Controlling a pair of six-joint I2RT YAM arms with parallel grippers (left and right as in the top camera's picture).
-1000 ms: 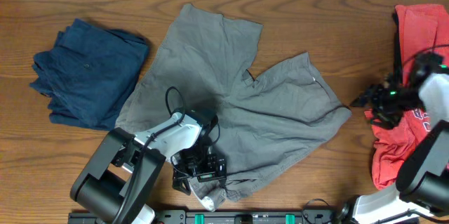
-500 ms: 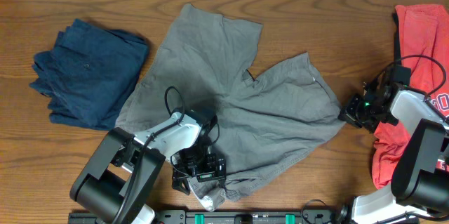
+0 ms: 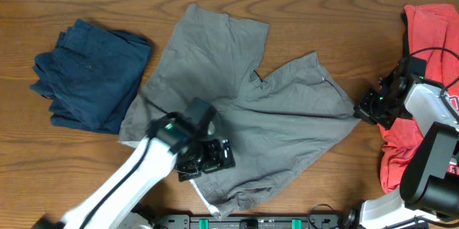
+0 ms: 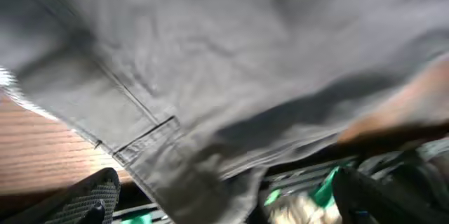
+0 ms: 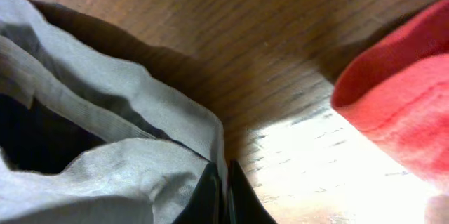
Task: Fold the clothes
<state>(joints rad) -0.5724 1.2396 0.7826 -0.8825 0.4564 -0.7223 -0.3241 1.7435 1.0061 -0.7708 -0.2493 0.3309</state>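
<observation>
Grey shorts (image 3: pixel 244 100) lie spread across the middle of the table. My left gripper (image 3: pixel 208 156) hovers over their near waistband, jaws wide open. In the left wrist view the grey cloth (image 4: pixel 210 62) fills the frame, and its seamed edge hangs between the two fingers (image 4: pixel 88 196) without being pinched. My right gripper (image 3: pixel 361 108) is at the shorts' right corner. In the right wrist view its fingertips (image 5: pixel 210 189) are pressed together on the grey fabric's edge (image 5: pixel 140 112).
A folded dark blue garment (image 3: pixel 93 71) lies at the left. A red garment (image 3: pixel 430 42) is heaped at the far right, just behind my right gripper, and shows in the right wrist view (image 5: pixel 400 97). Bare wood (image 3: pixel 301 13) runs along the back.
My right gripper has moved left from the red garment to the shorts' right corner and shut on it. My left arm has swung and lifted over the near waistband, still open.
</observation>
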